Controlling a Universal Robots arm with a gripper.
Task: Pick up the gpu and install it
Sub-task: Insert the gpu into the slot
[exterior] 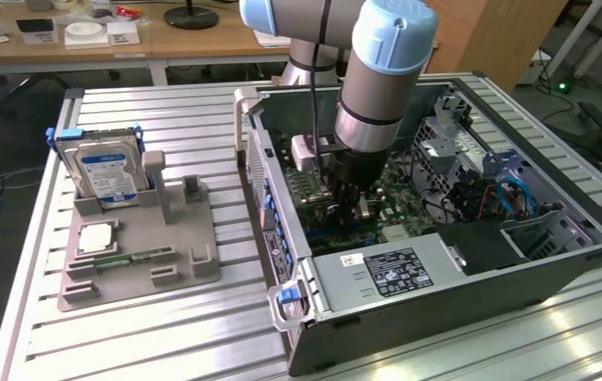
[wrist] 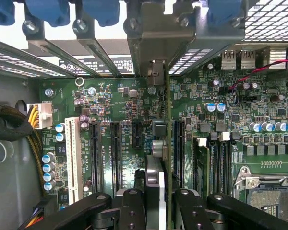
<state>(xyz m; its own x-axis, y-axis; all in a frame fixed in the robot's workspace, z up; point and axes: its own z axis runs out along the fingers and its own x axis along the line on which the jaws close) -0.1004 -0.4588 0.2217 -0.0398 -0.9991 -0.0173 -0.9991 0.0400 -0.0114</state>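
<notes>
My gripper (exterior: 350, 208) reaches down inside the open computer case (exterior: 555, 262), just above the green motherboard (exterior: 396, 230). In the wrist view the gripper (wrist: 158, 213) is shut on the gpu (wrist: 156, 148). The card is seen edge-on, standing upright on the motherboard (wrist: 134, 96) between two black expansion slots (wrist: 116, 148). Its silvery bracket (wrist: 156, 45) lies against the case's rear slot openings. How deep the card's edge sits in its slot is hidden from me.
A grey fixture tray (exterior: 136, 274) at the exterior view's left holds the silver hard drive (exterior: 105, 171) and a small green memory stick (exterior: 136, 256). The power supply (exterior: 386, 271) and cables (exterior: 492, 198) crowd the case. A white slot (wrist: 73, 158) and yellow wires (wrist: 33, 115) flank the card.
</notes>
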